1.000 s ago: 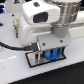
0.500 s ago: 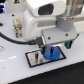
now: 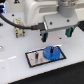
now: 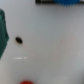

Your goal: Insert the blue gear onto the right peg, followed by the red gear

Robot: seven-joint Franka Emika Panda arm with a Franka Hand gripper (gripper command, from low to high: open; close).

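1. Table (image 3: 15, 65), white, carries everything.
2. Hand (image 3: 53, 35) hangs above the bare table behind the plate, its fingers spread apart and holding nothing.
3. Plate (image 3: 35, 58), white with a black border, lies flat in front of the hand.
4. Blue gear (image 3: 51, 53) sits on the plate's end toward the exterior view's right.
5. Red gear (image 4: 26, 81) shows only at the wrist view's edge.

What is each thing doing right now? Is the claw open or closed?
gripper: open, holding nothing, above the table behind the plate.
blue gear: lying flat on the plate's right side, where the right peg is.
red gear: on the white table, not on any peg yet.
plate: flat on the table.
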